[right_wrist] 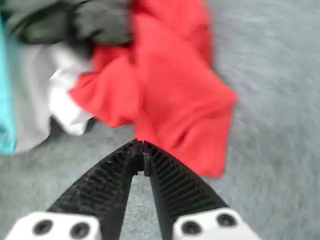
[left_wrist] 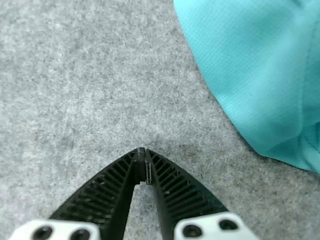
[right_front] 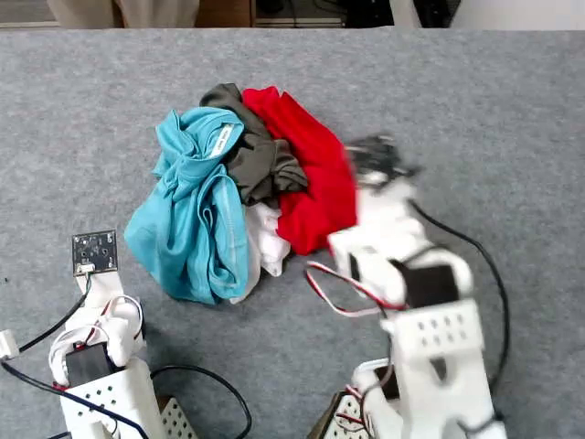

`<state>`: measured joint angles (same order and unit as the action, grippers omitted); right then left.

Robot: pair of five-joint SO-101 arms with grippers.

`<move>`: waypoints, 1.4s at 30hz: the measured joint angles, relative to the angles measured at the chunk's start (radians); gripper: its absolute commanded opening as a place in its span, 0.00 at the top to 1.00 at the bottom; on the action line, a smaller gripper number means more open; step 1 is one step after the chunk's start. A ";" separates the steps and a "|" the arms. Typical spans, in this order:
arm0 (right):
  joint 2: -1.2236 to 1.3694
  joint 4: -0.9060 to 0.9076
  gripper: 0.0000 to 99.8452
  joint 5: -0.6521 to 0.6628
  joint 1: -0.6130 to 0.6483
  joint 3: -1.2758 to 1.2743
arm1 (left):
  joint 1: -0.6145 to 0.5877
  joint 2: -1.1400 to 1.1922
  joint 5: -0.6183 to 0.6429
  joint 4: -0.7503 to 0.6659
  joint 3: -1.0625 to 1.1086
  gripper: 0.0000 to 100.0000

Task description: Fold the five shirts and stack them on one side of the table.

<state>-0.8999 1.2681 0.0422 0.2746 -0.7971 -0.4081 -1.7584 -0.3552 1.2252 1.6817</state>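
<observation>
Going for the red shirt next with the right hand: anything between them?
Nothing visible. The right hand, shut, sits at the edge of the red shirt over bare grey mat; the white shirt lies off to the side.

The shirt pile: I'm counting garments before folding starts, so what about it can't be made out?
High view: teal shirt, dark shirt, red shirt and white shirt overlap; anything beneath is hidden by the heap.
High view: the white shirt is mostly covered by teal and red cloth, its outline unknown.
High view: the right pincer is blurred, so contact with the red shirt is unclear.
</observation>
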 measured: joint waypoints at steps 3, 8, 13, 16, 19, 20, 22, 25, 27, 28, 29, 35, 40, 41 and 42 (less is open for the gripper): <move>0.080 0.000 0.89 0.040 0.061 0.069 | 0.000 0.000 0.000 0.000 0.000 0.98; 0.204 0.000 0.74 -0.002 0.114 0.187 | 0.000 0.000 0.000 0.000 0.000 0.98; 0.390 0.012 0.74 -0.080 0.206 0.344 | -0.009 0.000 0.000 -0.015 0.000 0.98; 0.535 0.060 0.74 -0.117 0.290 0.477 | -0.018 0.000 0.000 -0.044 0.000 0.98; 0.707 0.112 0.74 -0.126 0.362 0.646 | -0.058 0.000 0.000 -0.071 0.000 0.98; 0.769 0.127 0.74 -0.133 0.376 0.709 | -0.086 0.000 0.000 -0.072 0.000 0.98; 0.899 0.167 0.74 -0.155 0.393 0.842 | -0.133 0.000 0.000 -0.075 -0.002 0.98; 1.106 0.224 0.74 -0.196 0.413 1.068 | -0.167 0.000 0.011 -0.075 -0.002 0.98; 1.244 0.264 0.74 -0.216 0.430 1.238 | -0.176 0.000 0.035 -0.075 -0.002 0.98; 1.312 0.282 0.74 -0.221 0.440 1.326 | -0.180 0.000 0.043 -0.075 -0.002 0.98; 1.376 0.307 0.74 -0.224 0.451 1.416 | -0.181 0.000 0.048 -0.075 -0.002 0.98; 1.752 0.367 0.74 -0.227 0.494 1.967 | -0.183 0.000 0.057 -0.075 -0.002 0.98; 2.004 0.408 0.74 -0.227 0.494 2.282 | -0.183 0.000 0.057 -0.078 -0.002 0.98; 2.025 0.423 0.74 -0.227 0.494 2.326 | -0.183 0.000 0.057 -0.078 -0.002 0.98; 2.036 0.440 0.74 -0.227 0.494 2.364 | -0.183 0.000 0.057 -0.078 -0.002 0.98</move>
<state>1.1362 1.7085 -0.1849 0.7687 1.5673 -0.5907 -1.7584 -0.2984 1.1469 1.6801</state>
